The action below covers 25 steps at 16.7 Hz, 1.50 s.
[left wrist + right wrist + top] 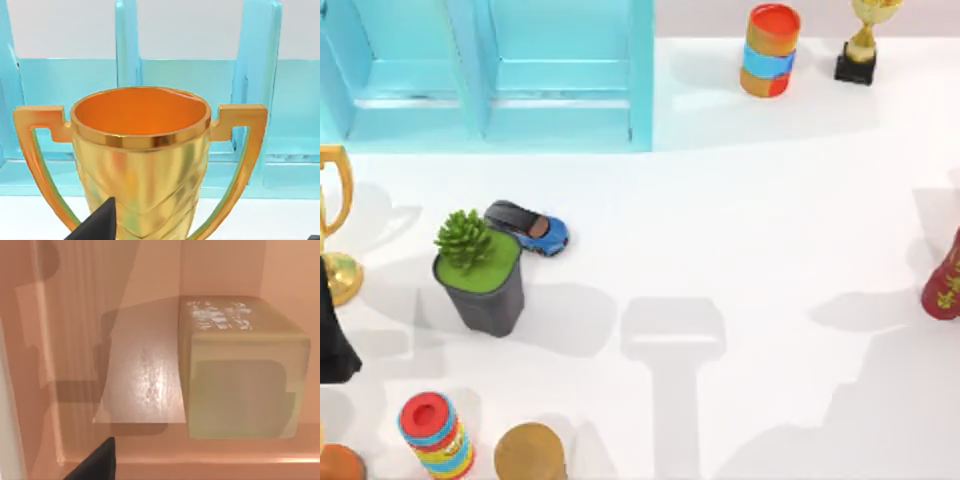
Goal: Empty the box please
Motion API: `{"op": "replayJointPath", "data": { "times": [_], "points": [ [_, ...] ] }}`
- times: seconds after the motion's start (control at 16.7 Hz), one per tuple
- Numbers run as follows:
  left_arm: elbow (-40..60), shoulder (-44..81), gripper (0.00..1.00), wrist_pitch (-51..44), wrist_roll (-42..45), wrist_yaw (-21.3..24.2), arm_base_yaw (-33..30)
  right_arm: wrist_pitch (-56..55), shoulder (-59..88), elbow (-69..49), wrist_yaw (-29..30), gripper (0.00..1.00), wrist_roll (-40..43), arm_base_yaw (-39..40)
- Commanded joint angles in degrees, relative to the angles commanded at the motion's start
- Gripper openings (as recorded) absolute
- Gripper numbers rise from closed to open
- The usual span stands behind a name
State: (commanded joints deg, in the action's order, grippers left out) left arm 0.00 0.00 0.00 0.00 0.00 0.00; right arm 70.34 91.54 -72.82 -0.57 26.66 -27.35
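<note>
The right wrist view looks into a box with orange walls [75, 315]. A pale yellow block [240, 375] stands on its floor, and a flat shiny tan sheet [142, 385] lies beside it. My right gripper [200, 475] hovers over the box, open, with one dark fingertip [95, 465] at the frame's lower edge and nothing held. My left gripper [205, 234] is open and faces a gold trophy [140, 150], close to it but not holding it. That trophy [332, 220] stands at the table's left edge, with my left arm [332, 335] just in front of it.
A light blue rack [490, 70] fills the back left. A potted plant [480, 275] and a blue toy car [532, 228] stand left of centre. A striped canister [770, 50] and small trophy [865, 40] are at the back right. A red bottle [945, 280] is at the right edge. A ring stack [438, 435] stands front left.
</note>
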Motion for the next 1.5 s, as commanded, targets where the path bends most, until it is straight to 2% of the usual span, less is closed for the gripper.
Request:
{"op": "replayJointPath", "data": {
  "times": [0.48,0.96,1.32,1.5],
  "points": [
    [0.0,0.0,1.0,0.0,0.0,0.0,0.0,-0.03,1.23,0.01,0.0,1.0,0.32,-0.29],
    [0.0,0.0,1.0,0.0,0.0,0.0,0.0,-19.59,6.51,13.69,-0.01,1.0,0.01,-0.14],
    [0.0,0.0,1.0,0.0,0.0,0.0,0.0,-22.08,7.4,15.81,-0.01,1.0,-0.04,-0.11],
    [0.0,0.0,1.0,0.0,0.0,0.0,0.0,-22.08,7.4,15.81,-0.01,0.77,-0.04,-0.11]
  ]
}}
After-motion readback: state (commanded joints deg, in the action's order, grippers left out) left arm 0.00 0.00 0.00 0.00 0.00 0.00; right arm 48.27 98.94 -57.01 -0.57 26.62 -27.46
